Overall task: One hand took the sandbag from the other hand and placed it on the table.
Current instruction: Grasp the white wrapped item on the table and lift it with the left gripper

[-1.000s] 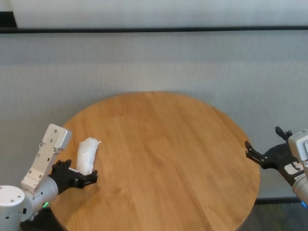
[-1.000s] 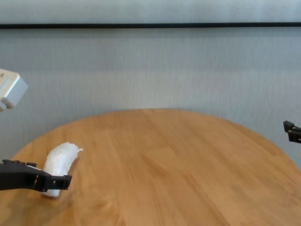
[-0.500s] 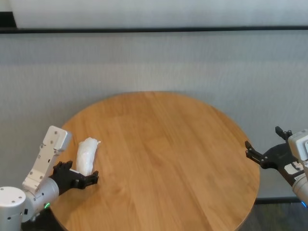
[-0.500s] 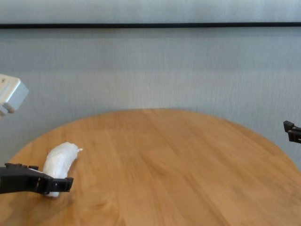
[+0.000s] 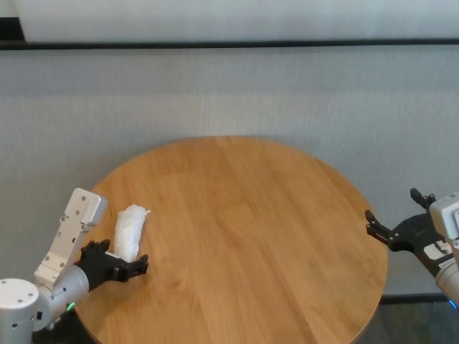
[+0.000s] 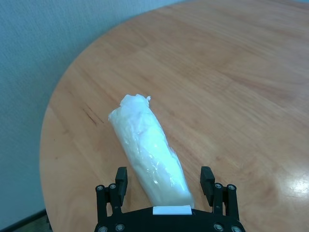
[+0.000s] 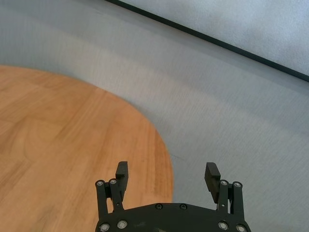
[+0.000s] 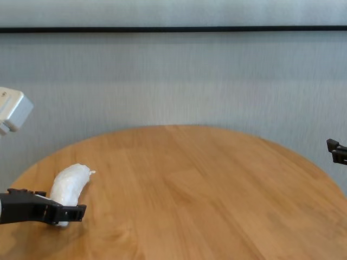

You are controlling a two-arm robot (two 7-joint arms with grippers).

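Head view: lumpy white translucent plastic sandbag (image 5: 129, 231) lies on the round orange-brown wood-plank desk (image 5: 244, 236) near its left edge. Left gripper (image 5: 123, 267) w/ fingers spread wide at bag's near end. Right gripper (image 5: 393, 234) off the right edge, fingers spread, holding nothing.

Left wrist view: bag's near end sits between the 2 fingers (image 6: 120, 176); contact unclear.

My left pincer (image 5: 120, 264) sits low over the worktop's (image 5: 244, 215) near-left edge, fingers spread wide apart, forearm angled in from the left. My right pincer (image 5: 393, 228) hangs just off the right edge, fingers likewise wide apart.
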